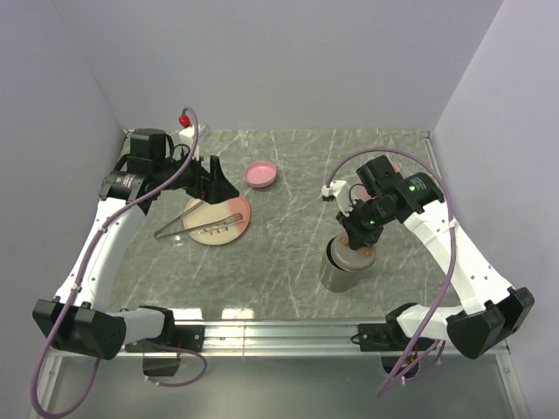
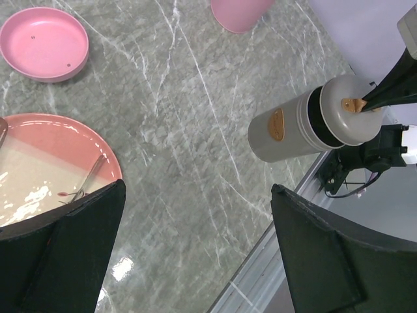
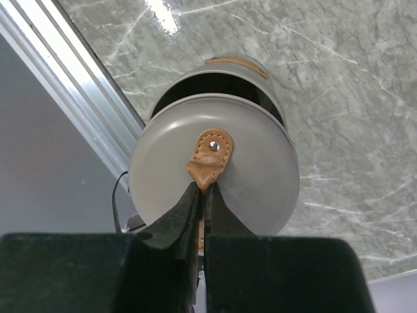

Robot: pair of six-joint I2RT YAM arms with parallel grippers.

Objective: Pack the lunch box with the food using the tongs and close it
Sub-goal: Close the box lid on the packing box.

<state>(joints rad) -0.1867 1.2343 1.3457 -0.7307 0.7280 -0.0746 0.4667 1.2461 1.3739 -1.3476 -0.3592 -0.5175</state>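
The lunch box point(image 1: 342, 272) is a grey cylinder standing near the table's front right. Its round grey lid point(image 3: 215, 173) hangs just off the dark mouth point(image 3: 215, 88), which still shows as a gap. My right gripper point(image 3: 207, 189) is shut on the lid's tan leather tab point(image 3: 210, 156). The silver tongs point(image 1: 196, 224) lie across the pink-and-cream plate point(image 1: 229, 234), with nothing holding them. My left gripper point(image 1: 214, 185) hovers open above the plate's far edge, and nothing sits between its fingers point(image 2: 71, 248). No food shows in any view.
A small pink bowl point(image 1: 261, 173) sits behind the plate, and another pink vessel point(image 2: 238, 10) shows at the top edge of the left wrist view. The aluminium rail point(image 1: 279, 332) runs along the table's near edge, close to the lunch box.
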